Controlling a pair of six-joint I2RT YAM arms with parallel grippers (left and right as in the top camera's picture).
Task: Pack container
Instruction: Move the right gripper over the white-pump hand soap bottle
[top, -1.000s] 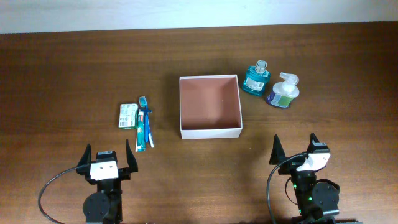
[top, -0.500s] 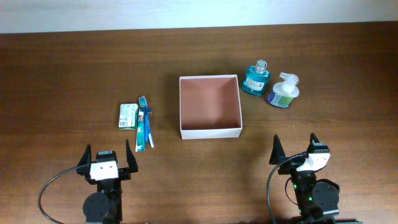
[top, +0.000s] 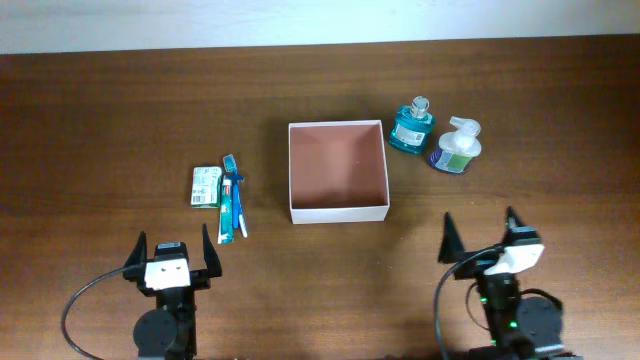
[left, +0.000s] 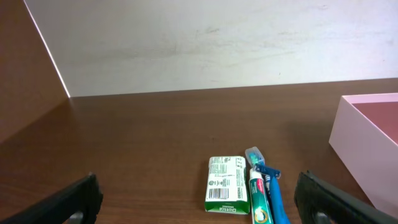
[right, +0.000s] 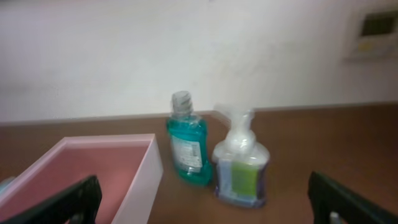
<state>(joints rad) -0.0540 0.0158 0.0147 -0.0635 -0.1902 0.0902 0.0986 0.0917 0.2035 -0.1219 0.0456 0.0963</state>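
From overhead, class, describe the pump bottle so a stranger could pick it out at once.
Find the central white-walled container. Two bottles stand off its far right corner; the pump bottle is the outer one. Unlike the teal bottle, it has a white pump top.

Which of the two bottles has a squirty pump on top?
The clear bottle with the green label; the teal bottle beside it has a plain cap.

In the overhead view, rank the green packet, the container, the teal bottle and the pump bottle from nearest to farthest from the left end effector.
1. Green packet, just ahead, left side.
2. Container, centre.
3. Teal bottle, right of the container.
4. Pump bottle, farthest right.
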